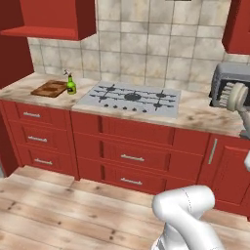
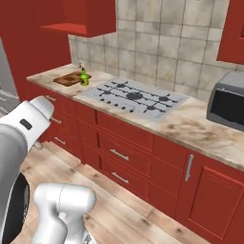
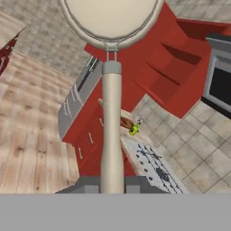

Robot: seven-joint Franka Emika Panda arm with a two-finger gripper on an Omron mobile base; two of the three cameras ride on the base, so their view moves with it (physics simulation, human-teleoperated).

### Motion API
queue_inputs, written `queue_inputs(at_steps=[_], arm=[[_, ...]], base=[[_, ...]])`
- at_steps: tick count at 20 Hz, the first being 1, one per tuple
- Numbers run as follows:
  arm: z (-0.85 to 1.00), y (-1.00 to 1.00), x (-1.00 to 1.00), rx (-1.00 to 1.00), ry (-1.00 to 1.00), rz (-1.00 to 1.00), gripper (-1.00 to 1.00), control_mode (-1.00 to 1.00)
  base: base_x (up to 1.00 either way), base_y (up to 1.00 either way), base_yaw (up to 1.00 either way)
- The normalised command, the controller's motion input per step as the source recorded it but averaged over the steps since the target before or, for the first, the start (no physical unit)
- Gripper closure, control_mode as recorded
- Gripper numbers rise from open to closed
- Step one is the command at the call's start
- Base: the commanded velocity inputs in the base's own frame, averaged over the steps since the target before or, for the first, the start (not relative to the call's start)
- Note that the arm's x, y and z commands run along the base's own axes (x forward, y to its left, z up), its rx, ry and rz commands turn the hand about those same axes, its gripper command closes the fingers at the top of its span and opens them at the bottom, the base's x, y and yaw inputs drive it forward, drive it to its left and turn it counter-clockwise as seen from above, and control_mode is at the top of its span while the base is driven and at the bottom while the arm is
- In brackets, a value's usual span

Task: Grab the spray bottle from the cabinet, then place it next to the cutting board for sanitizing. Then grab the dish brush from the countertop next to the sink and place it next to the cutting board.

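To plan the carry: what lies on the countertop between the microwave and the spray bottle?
The gas hob lies between the microwave and the spray bottle, with bare countertop around it, in both base views.

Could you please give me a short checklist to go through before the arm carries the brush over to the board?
1. Dish brush clamped in the gripper: ok, handle runs up from the shut fingers.
2. Spray bottle beside the cutting board: ok, upright at its right edge.
3. Free countertop near the board: ok.
4. Path over the hob: ok, nothing standing on it.
5. Brush head clear of the microwave: cannot tell.
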Motion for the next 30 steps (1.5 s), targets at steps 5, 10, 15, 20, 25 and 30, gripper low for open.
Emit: queue_inputs(at_steps=[5, 10, 15, 20, 25, 30], arm=[[0.0, 0.0, 0.0, 0.0, 0.0, 0.0, 1.0, 1.0], [0.0, 0.0, 0.0, 0.0, 0.0, 0.0, 1.0, 1.0], [0.0, 0.0, 0.0, 0.0, 0.0, 0.0, 1.0, 1.0], [0.0, 0.0, 0.0, 0.0, 0.0, 0.0, 1.0, 1.0], [0.0, 0.0, 0.0, 0.0, 0.0, 0.0, 1.0, 1.0], [0.0, 0.0, 0.0, 0.0, 0.0, 0.0, 1.0, 1.0]], base=[[1.0, 0.02, 0.0], [1.0, 0.46, -0.04], [1.0, 0.99, -0.29], [1.0, 1.0, -0.48], [0.8, 0.99, -0.54], [0.26, 1.0, -0.48]])
